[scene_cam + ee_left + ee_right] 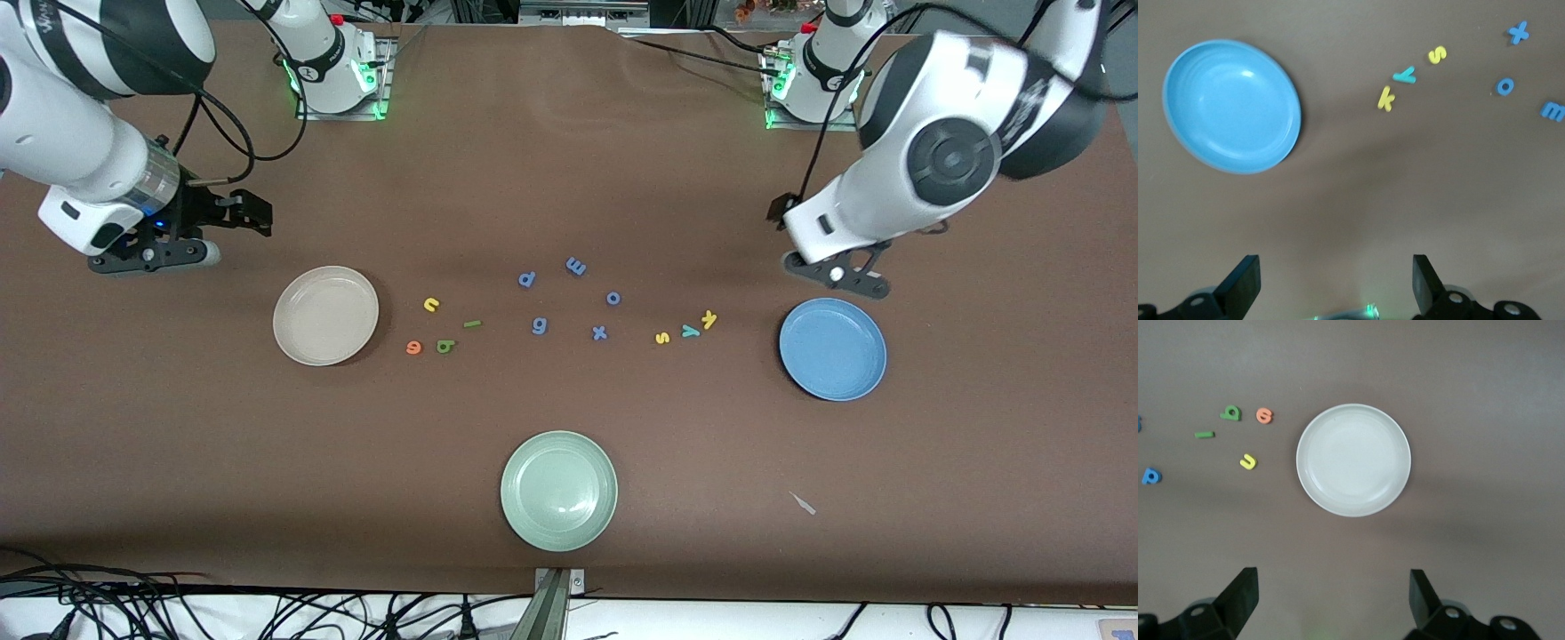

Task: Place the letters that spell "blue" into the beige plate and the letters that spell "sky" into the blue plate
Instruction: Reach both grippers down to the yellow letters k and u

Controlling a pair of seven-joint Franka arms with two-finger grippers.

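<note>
Brown table (569, 160), both arm bases along one edge, cables along the edge nearest the front camera.

"blue" letters, all loose on the table just beside the beige plate (325, 315), none in it: yellow u (431, 305), thin green l (472, 324), dark green b (444, 347), orange e (413, 348). The e and b lie nearest the front camera, the e closest to the plate's rim.

"sky" letters in a short row near the blue plate (833, 348), toward the left arm's end: yellow s (661, 338), teal y (690, 332), yellow k (709, 319). The k is closest to that plate. Both plates hold nothing.

Between the two groups sit five periwinkle letters (540, 326), scattered, apart from each other and from the task letters. A pale green plate (558, 490) sits nearest the front camera, mid-table. A small pale scrap (803, 503) lies near it, toward the left arm's end.

Right gripper (1331, 600): fingers spread wide, holding nothing, hanging above bare table beside the beige plate.

Left gripper (1336, 283): fingers spread wide, holding nothing, above bare table beside the blue plate.
</note>
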